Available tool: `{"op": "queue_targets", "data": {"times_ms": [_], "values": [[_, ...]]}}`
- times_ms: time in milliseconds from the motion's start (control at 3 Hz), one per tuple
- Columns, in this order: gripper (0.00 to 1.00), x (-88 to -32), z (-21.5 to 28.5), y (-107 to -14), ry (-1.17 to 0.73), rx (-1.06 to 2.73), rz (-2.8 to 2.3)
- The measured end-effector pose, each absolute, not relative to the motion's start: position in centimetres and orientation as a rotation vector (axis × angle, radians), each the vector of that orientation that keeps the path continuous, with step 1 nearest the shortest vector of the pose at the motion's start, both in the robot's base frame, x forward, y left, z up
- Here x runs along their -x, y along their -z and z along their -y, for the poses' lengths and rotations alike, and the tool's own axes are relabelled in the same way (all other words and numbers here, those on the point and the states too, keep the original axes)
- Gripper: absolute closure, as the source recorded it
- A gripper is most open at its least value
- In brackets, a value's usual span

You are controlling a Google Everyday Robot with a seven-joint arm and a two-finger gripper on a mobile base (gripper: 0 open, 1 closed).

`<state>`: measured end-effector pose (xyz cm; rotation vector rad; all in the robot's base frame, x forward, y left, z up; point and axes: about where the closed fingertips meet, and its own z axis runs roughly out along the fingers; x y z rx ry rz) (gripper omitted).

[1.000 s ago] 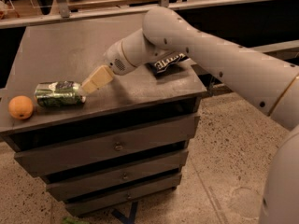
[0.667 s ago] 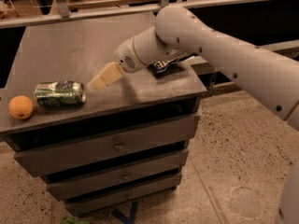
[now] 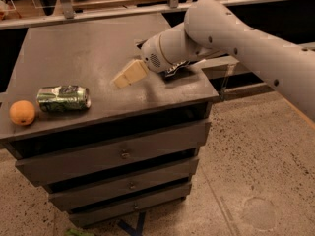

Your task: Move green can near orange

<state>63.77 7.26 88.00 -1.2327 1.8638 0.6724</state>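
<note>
The green can [image 3: 64, 98] lies on its side near the front left of the dark cabinet top [image 3: 88, 48], its silver end facing right. The orange [image 3: 22, 112] sits just left of it at the front left corner, a small gap between them. My gripper [image 3: 127, 75] hangs above the middle of the top, well to the right of the can, and holds nothing. Its cream fingers [image 3: 132, 73] point down and to the left.
A dark chip bag [image 3: 178, 69] lies at the right side of the top, mostly hidden behind my arm [image 3: 236, 38]. The cabinet has several drawers [image 3: 123, 154] below. A railing [image 3: 118, 9] runs behind. Speckled floor [image 3: 256, 171] lies to the right.
My gripper and arm have drawn back to the right, away from the can. The can and the orange have stayed where they were.
</note>
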Motion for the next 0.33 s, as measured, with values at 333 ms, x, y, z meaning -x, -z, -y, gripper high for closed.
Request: {"op": "queue_targets", "data": {"times_ms": [333], "values": [[0.00, -63.81, -6.98, -88.09, -0.665, 1.229, -1.865]]}}
